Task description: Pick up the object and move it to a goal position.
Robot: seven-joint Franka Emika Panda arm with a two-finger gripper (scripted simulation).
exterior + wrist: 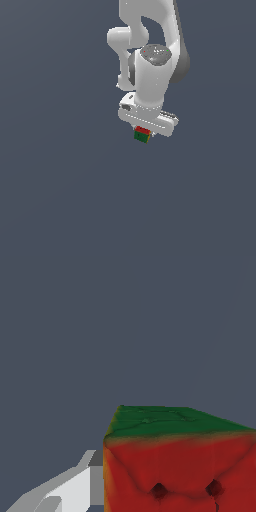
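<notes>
The white, blocky end effector [144, 133] of the white Panda arm [150, 75] hangs just above the picture's centre in the exterior view, with the small cube with red, green and yellow faces [142, 135] tucked directly beneath it, at six o'clock from the wrist body. The cube touches the underside of the end effector. In the wrist view the same cube [180, 461] fills the lower right of the frame very close to the camera, a red face with two small dark marks below a green face, and one white finger [75, 486] lies flush against the cube's side at about nine o'clock from it. The other finger is out of the picture. From this contact, and from the cube sitting right under the hand, I judge the end effector to be clenched on the cube.

The plain slate-grey surface [60, 190] shows no shadow or edge, so I cannot tell whether the cube rests on it or is lifted clear of it.

The step in hand looks like the carry: the grasp seems made and the transport is what remains. No goal marker is visible in either view, so its direction cannot be read here. The next move calls for a steady hold and a smooth translation toward the goal, without loosening the fingers or tilting the wrist, since so small a cube could slip from the pads.
</notes>
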